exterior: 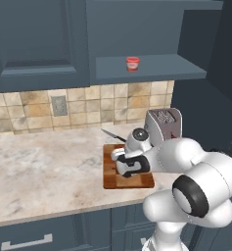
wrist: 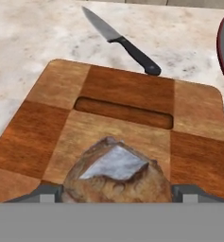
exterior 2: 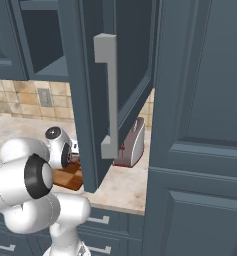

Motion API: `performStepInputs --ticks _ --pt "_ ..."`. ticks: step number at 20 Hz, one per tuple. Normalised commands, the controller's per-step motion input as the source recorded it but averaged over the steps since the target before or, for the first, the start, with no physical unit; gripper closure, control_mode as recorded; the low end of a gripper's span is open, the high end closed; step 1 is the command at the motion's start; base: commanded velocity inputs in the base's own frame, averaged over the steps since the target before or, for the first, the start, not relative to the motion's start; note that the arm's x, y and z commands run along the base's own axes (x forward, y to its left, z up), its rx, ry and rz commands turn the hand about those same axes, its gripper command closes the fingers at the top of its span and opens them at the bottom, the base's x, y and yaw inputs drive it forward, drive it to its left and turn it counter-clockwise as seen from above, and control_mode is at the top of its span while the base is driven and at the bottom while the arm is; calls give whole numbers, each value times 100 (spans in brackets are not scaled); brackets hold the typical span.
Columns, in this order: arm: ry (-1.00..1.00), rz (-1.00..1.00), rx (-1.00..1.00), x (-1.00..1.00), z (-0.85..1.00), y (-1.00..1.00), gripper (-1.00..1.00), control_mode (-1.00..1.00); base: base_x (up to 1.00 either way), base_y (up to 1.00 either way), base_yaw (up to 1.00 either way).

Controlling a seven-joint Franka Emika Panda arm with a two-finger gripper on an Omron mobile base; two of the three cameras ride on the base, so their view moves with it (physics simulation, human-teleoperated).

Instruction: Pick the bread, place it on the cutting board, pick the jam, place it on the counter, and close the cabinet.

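The bread (wrist: 116, 172), a lumpy brown-grey loaf, sits low over the near half of the wooden cutting board (wrist: 127, 92). My gripper (wrist: 116, 194) has a finger tip against each side of the loaf and is shut on it. From the left base view the hand (exterior: 129, 169) hangs over the cutting board (exterior: 112, 181) on the counter (exterior: 44, 166). The red jam (exterior: 132, 63) stands on the shelf of the open cabinet (exterior: 151, 68). The cabinet door (exterior 2: 87, 75) is swung out, its silver handle (exterior 2: 109, 95) facing the right base camera.
A black-handled knife (wrist: 120, 40) lies on the counter just beyond the board. A silver toaster (exterior: 162, 125) stands behind the board to the right. The open door hangs over the counter's right end, beside a tall dark cabinet (exterior 2: 200, 125).
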Motion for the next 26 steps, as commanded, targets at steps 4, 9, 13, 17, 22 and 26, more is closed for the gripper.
performStepInputs --ticks 4,9,13,17,22,26 --pt "0 0 0 0 -8 0 -100 -100 0 0 0" --pt "0 0 0 0 0 0 -100 -100 0 0 0" --pt "-1 0 0 -1 0 0 -100 -100 0 0 0" --pt "-4 0 0 -3 10 0 -100 -100 0 0 0" --pt "-5 0 0 -4 21 0 -100 -100 0 0 0" --pt "-8 0 0 -4 31 0 -100 -100 0 0 0"
